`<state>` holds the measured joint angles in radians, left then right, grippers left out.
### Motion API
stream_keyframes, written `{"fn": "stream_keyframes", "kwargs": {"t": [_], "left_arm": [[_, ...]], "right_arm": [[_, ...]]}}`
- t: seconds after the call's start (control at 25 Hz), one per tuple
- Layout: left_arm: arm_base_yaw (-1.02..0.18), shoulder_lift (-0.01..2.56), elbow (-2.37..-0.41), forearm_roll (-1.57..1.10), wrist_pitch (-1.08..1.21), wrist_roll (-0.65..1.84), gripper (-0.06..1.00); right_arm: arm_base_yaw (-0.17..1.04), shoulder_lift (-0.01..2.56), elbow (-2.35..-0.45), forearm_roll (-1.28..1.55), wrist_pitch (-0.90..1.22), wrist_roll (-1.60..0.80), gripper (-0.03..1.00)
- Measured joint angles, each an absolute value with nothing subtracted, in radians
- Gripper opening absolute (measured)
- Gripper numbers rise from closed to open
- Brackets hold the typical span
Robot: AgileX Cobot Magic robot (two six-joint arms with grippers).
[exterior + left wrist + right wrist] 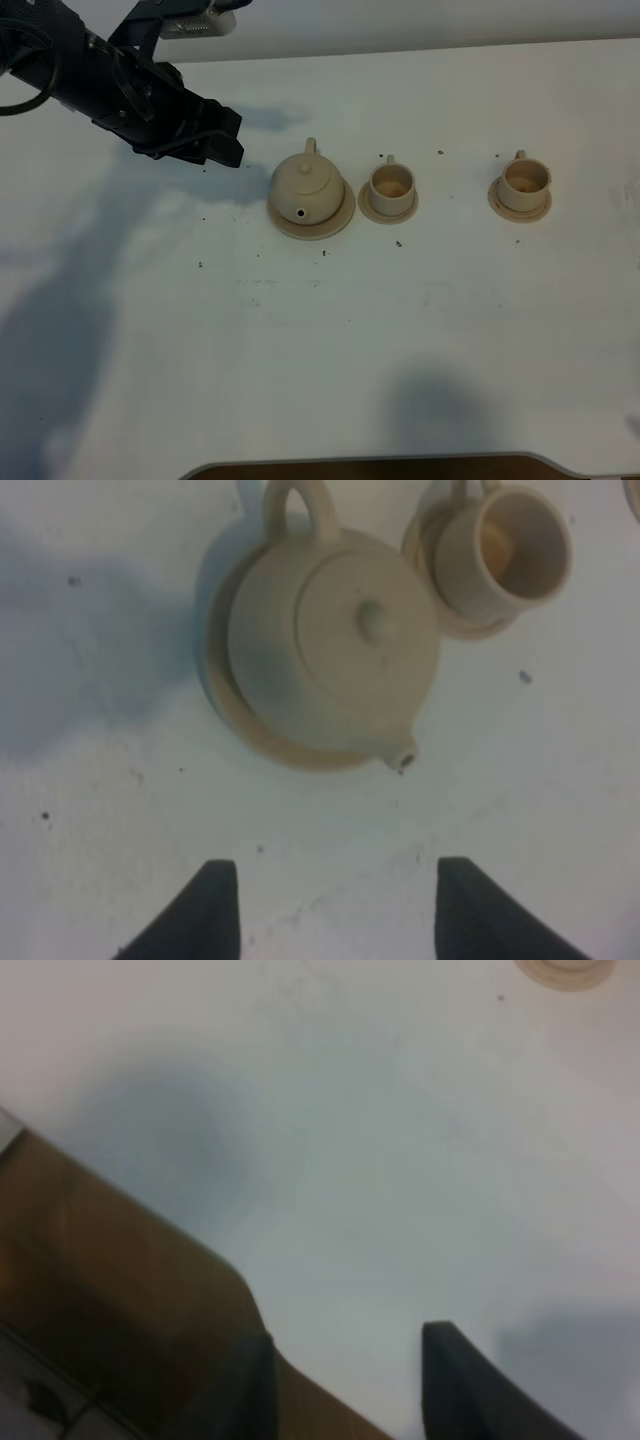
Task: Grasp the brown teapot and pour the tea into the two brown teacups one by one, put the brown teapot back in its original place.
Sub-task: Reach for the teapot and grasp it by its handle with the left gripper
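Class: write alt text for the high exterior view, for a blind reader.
A tan teapot sits on a saucer on a white table, with one teacup just right of it and a second teacup farther right. The left gripper, jaws open, hovers left of the teapot.

1. Brown teapot (307, 186): squat, round, pale tan clay, with the knobbed lid seated. It stands upright, centred on the wide saucer (340, 222). The spout faces the near edge and the loop handle the far edge.
2. Wide saucer: flat, round, pale tan, leftmost in the row. Its rim shows around the pot.
3. Middle teacup (391, 184): small tan cylinder, upright on the first small saucer (372, 211), just beside the wide saucer. The tiny handle faces the far side.
4. Right teacup (524, 182): matching, upright on the second small saucer (497, 203), well apart from the middle teacup.
5. Contents of either cup cannot be determined.
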<state>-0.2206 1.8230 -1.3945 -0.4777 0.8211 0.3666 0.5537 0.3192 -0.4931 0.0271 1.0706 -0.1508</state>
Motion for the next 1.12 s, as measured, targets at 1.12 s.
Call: {"fn": "stream_keyframes", "kwargs": {"t": [1.12], "left_arm": [[-0.221, 1.962, -1.601, -0.471, 0.846, 0.419, 0.44]], "right_arm": [[0.042, 0.082, -0.493, 0.03, 1.065, -0.153, 0.34]]}}
